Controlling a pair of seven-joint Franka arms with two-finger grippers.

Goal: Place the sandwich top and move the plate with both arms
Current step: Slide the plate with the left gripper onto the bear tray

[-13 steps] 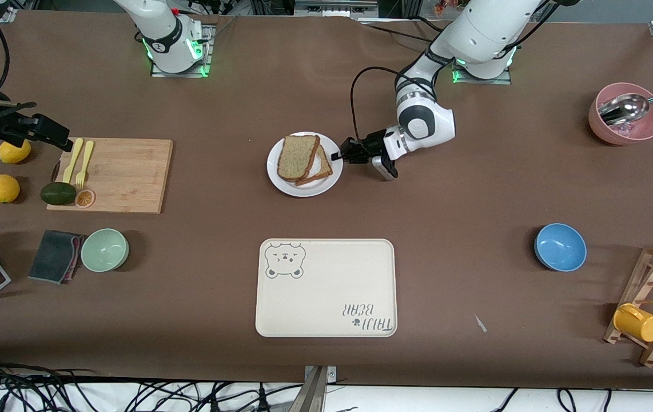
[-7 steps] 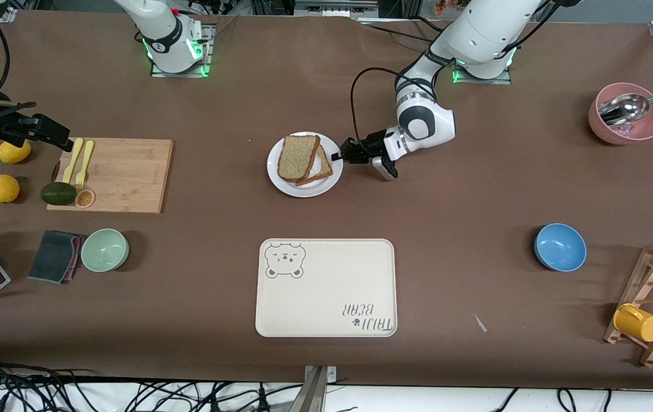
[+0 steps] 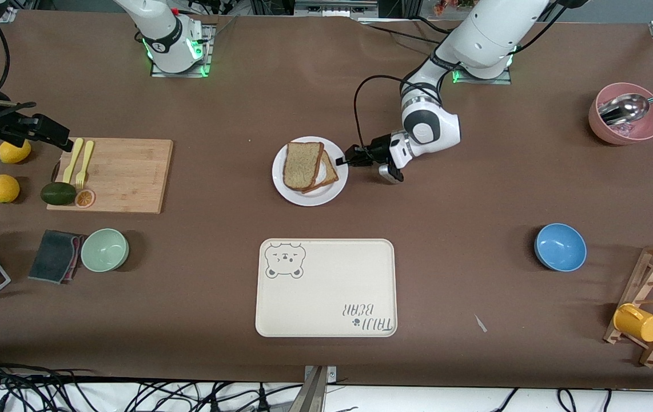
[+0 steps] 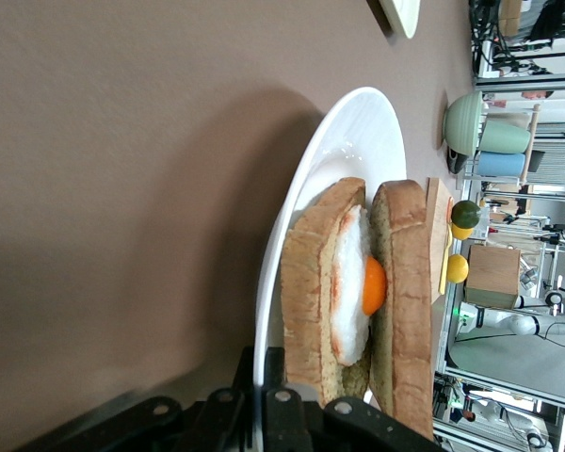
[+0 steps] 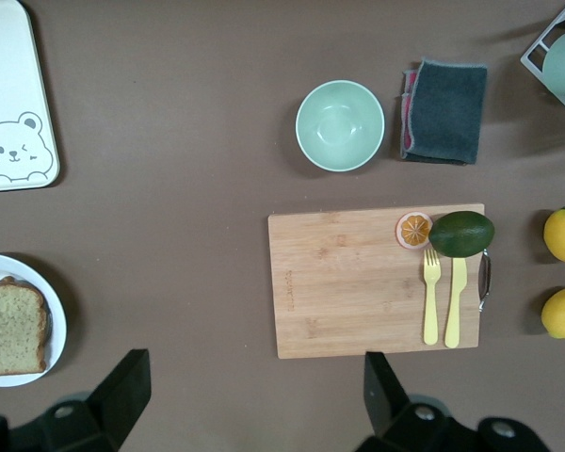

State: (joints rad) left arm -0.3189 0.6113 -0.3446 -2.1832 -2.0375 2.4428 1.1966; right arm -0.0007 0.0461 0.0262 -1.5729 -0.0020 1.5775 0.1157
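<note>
**We have the sandwich closed and one arm at the plate's rim**

The sandwich top (image 3: 302,165) lies on the egg slice (image 3: 329,173), skewed but covering the yolk, on the plate (image 3: 310,198) mid-table, closer to the bases' edge. The left gripper (image 3: 351,158) sits low at the rim and, as far as we can judge from its wrist view, pinches it for moving. The right gripper (image 3: 55,134) waits with fingers spread over the cutting board (image 3: 126,171) near the right arm's end, so we judge the two-arm carry still lacks its second hold.
</note>
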